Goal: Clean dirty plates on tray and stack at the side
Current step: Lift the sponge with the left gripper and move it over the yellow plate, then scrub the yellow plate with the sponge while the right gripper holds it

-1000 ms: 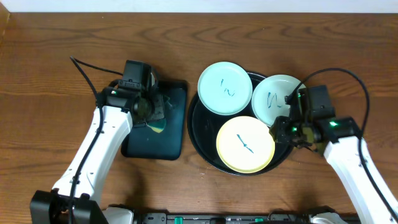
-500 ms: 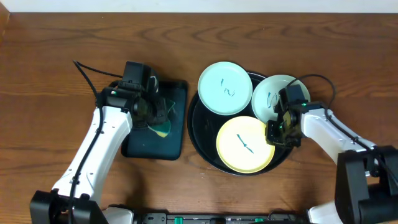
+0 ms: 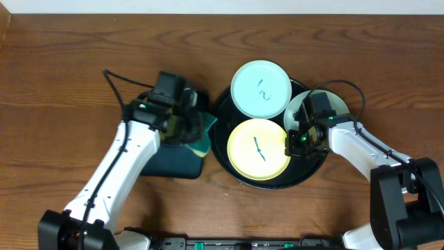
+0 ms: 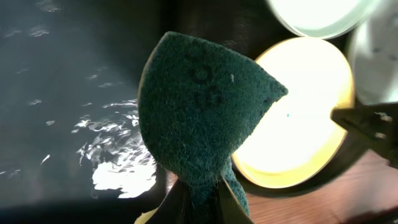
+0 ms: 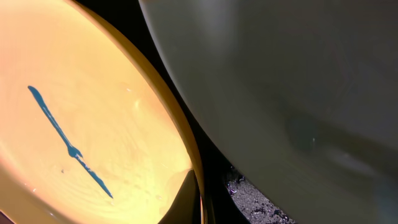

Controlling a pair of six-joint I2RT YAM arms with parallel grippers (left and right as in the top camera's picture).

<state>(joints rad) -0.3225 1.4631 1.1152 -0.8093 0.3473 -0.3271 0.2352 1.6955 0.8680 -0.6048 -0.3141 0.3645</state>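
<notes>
Left tool (image 4: 200,202) clenching one green sponge (image 4: 199,112), right tool (image 3: 297,144) gripping one yellow plate (image 3: 258,149) by its rim, two white plates (image 3: 261,89) lying just beyond that tool, three plates sitting on one round tray (image 3: 305,172).

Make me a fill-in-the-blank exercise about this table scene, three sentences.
The left gripper is shut on a green ____. The yellow plate bears a thin ____ mark. The round black tray holds ____ plates.
Missing words: sponge; blue; three.
</notes>
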